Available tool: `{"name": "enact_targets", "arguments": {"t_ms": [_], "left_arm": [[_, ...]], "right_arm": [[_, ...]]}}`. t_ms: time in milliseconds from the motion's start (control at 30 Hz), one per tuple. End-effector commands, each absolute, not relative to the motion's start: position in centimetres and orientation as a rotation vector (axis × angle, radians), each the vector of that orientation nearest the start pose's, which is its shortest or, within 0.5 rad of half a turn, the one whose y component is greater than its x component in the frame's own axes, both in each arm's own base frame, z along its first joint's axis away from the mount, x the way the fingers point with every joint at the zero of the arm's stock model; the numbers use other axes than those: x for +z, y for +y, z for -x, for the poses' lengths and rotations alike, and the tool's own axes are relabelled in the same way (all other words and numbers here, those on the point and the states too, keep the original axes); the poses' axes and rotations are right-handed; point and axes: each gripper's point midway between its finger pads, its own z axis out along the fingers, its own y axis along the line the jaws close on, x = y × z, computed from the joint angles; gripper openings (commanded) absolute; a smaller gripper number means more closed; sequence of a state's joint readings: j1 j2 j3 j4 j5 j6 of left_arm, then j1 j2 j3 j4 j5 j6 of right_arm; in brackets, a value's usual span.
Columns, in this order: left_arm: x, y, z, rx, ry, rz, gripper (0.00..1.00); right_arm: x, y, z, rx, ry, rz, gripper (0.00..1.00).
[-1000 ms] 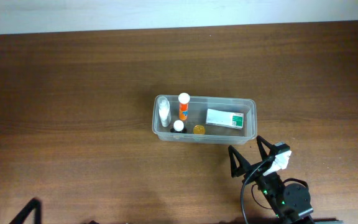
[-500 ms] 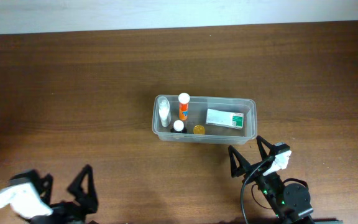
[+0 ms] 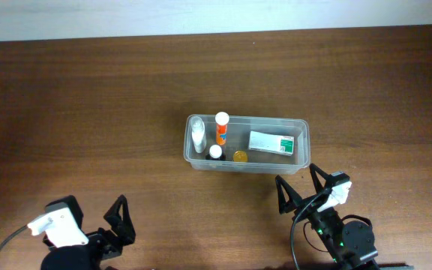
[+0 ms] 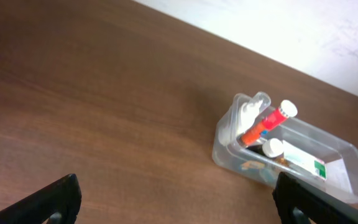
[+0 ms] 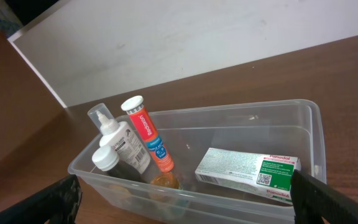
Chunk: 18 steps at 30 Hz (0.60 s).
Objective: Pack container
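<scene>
container (image 3: 268, 120): clear plastic tub, rounded corners, open side up, long axis left-right, a bit right of centre on the surface (image 3: 88, 90)
inside: white spray bottle (image 3: 198, 136), orange tube (image 3: 221, 129), flat white-green box (image 3: 271, 142)
surface: dark wood grain
right claw (image 3: 300, 187): wide open, empty, near the tub's near wall
left claw (image 4: 176, 196): wide open, empty, well apart
</scene>
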State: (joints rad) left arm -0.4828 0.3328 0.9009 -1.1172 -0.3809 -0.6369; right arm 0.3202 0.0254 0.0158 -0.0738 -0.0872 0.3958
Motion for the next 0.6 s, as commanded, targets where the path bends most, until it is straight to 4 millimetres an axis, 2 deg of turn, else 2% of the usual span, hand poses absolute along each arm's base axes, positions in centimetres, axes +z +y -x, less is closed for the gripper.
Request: {"name": "enact_targets", "arguments": {"t_ms": [0, 133, 367, 567], "left_arm": [[25.0, -1.4, -16.2, -0.302, 2.047, 0.4, 0.99], [23.8, -1.4, -17.7, -0.294, 1.999, 0.439, 1.0], [22.0, -2.8, -21.9, -0.389, 1.826, 0.467, 0.99], [21.6, -4.6, -23.7, -0.481, 1.666, 0.35, 0.99]], "right_arm": [[15.3, 9.0, -23.0, 0.603, 1.699, -0.008, 0.98], [15.3, 9.0, -23.0, 0.603, 1.698, -0.008, 0.98], [15.3, 9.0, -23.0, 0.603, 1.698, -0.008, 0.98], [15.3, 9.0, -23.0, 0.603, 1.698, -0.008, 0.98]]}}
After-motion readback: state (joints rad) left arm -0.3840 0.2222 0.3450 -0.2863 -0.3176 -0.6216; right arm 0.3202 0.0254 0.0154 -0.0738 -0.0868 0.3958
